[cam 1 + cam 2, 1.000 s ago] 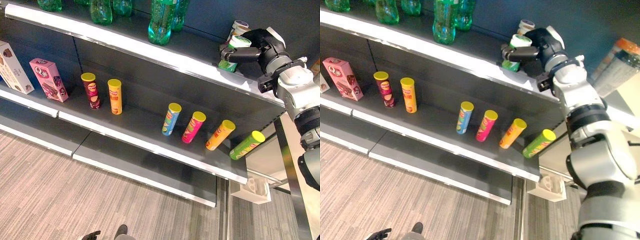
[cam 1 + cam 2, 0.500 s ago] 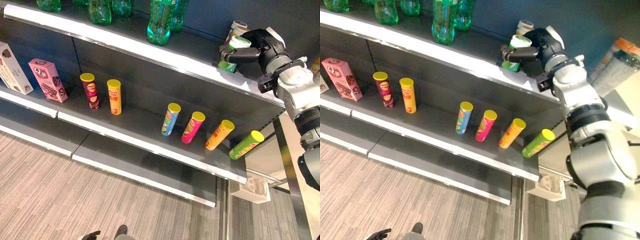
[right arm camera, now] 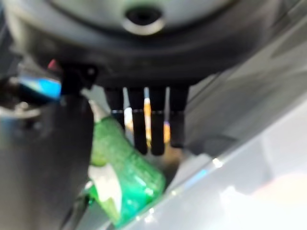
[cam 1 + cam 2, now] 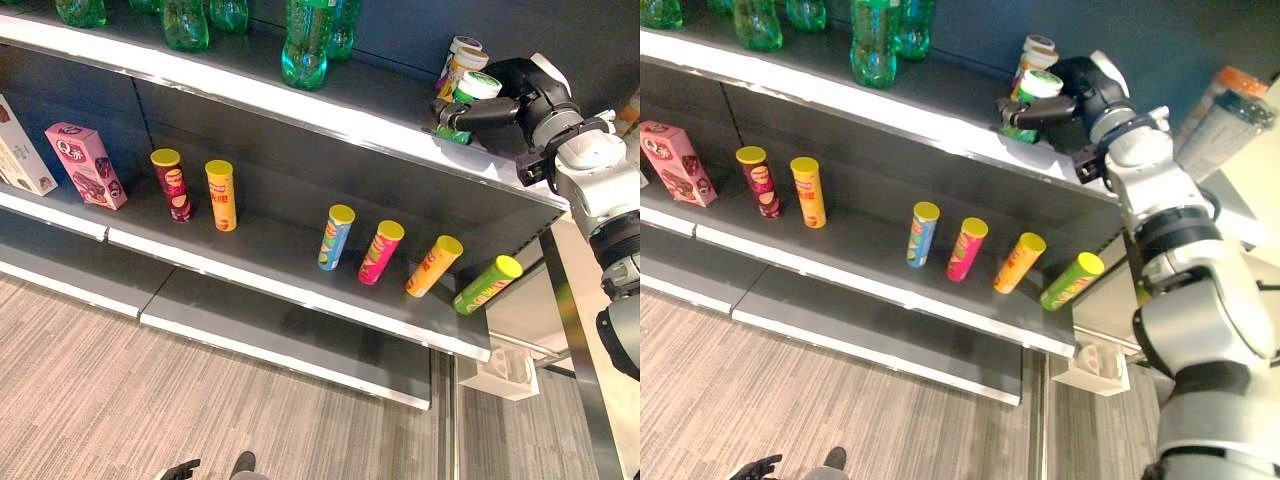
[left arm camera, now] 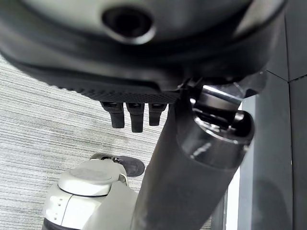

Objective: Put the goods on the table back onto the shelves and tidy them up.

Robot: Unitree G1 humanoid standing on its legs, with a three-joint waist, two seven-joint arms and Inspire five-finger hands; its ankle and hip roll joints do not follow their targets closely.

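The green can (image 4: 462,100) is now parked on the top shelf (image 4: 330,115), just beside another can (image 4: 458,58). Its tilt has barely changed since a second ago, but placement looks basically done. It's just starting to be let go by the right hand (image 4: 505,100), fingers and thumb still round it. The left hand (image 5: 136,115) is hung idle, fingers relaxed.

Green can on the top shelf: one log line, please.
right robot hand | curled round green can | top shelf right end | can starting to be released
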